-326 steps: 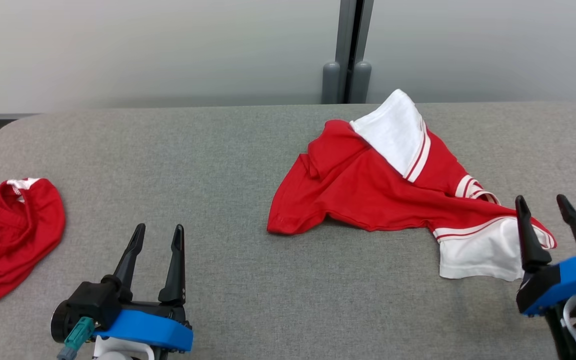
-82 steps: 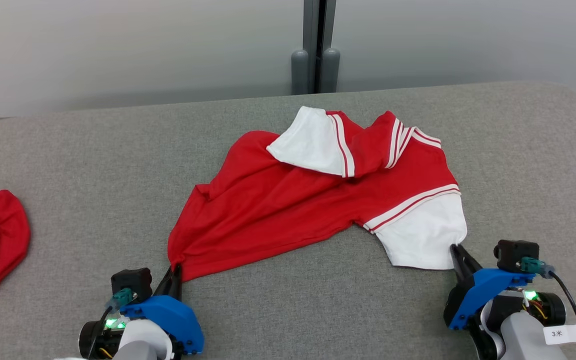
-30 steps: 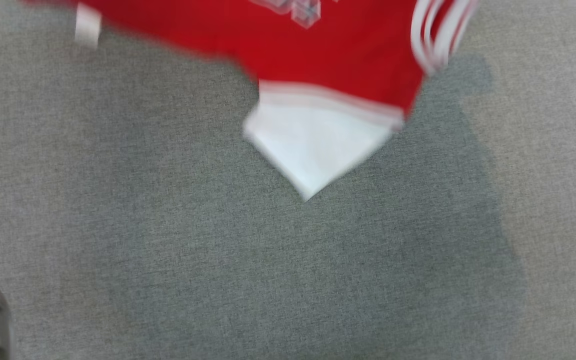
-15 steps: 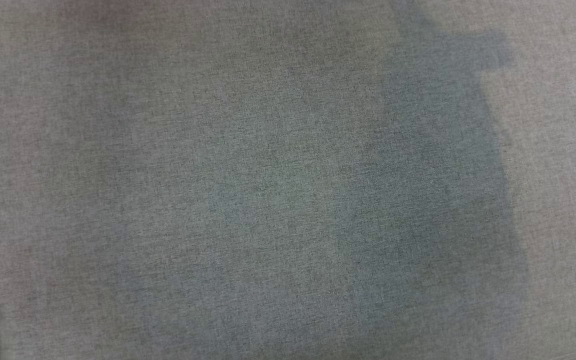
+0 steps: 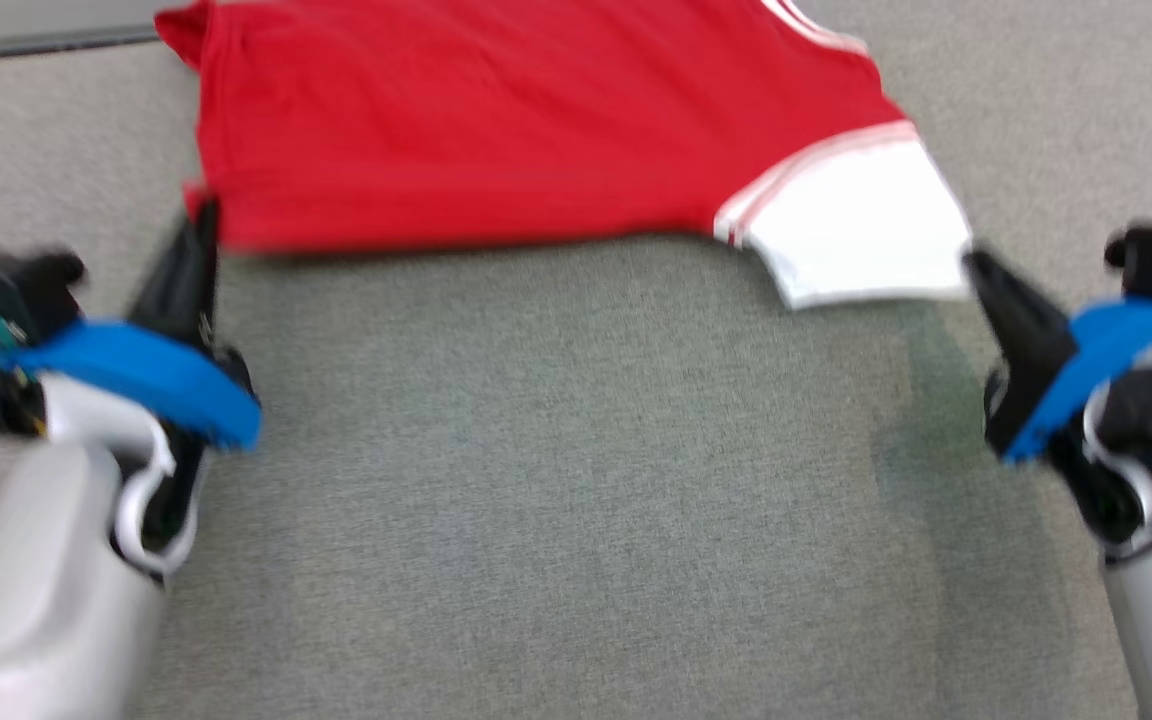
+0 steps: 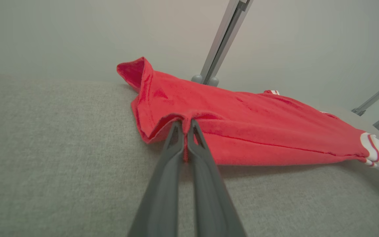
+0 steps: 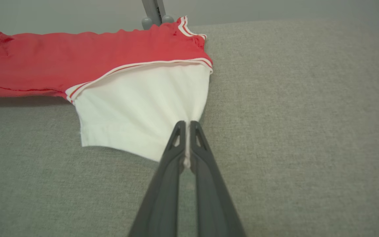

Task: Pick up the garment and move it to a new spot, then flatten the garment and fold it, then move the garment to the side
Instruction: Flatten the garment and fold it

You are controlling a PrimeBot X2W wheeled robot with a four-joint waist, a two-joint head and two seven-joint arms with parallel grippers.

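Grey tabletop (image 5: 576,500); red-and-white garment (image 5: 496,130) stretched flat.

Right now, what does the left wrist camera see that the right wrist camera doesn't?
Left wrist view: the left gripper shut on the red hem of the garment, with a red corner standing up behind it. Right wrist view: the right gripper shut on the edge of the white sleeve, which fans out from the pinch. Shared: the garment lying on the grey table, and the metal post behind it.
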